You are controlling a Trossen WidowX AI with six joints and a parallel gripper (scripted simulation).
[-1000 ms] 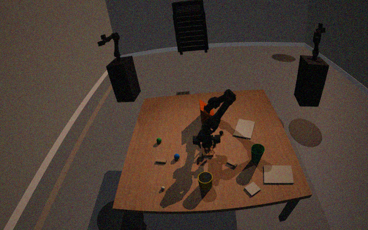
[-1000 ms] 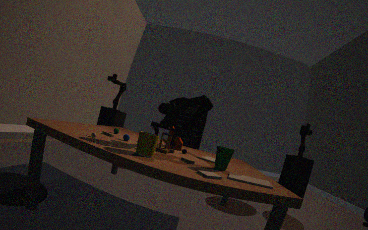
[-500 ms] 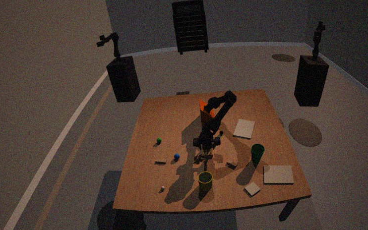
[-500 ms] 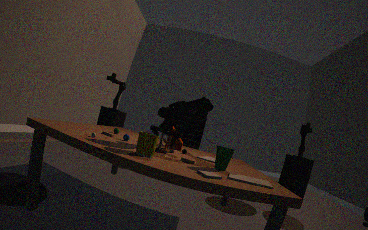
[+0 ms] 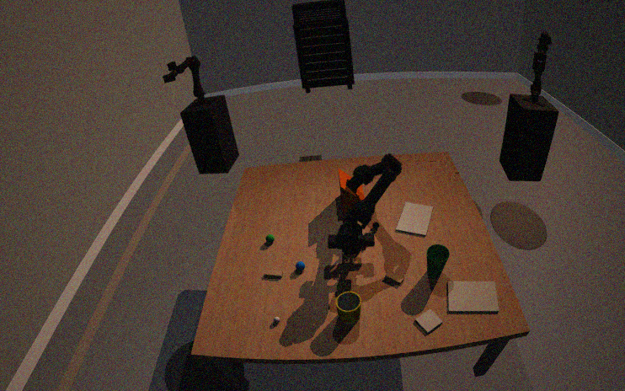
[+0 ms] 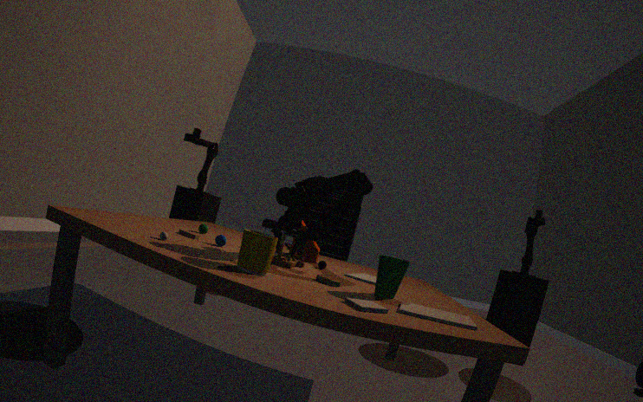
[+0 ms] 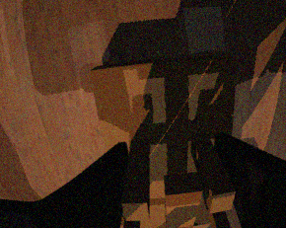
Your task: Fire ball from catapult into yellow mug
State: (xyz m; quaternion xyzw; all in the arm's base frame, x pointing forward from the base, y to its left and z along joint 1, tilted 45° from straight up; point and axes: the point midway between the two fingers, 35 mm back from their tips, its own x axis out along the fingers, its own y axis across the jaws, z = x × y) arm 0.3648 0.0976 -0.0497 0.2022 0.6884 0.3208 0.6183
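Mid-table in the top view, the gripper (image 5: 345, 271) is down over the catapult (image 5: 343, 279), fingers clamped on its frame. The ball is not discernible. Yellow mug (image 5: 348, 306) sits just below it in frame, near the table (image 5: 475, 340) front edge. Blue ball (image 5: 300, 265) and green ball (image 5: 269, 238) lie to the left, green cup (image 5: 436, 259) right; open wood runs between.

The top view looks steeply down from high, taking in the whole table (image 5: 266, 194). The exterior view sits low, off a corner, sharing it. The wrist view presses close to the catapult (image 7: 168, 158).
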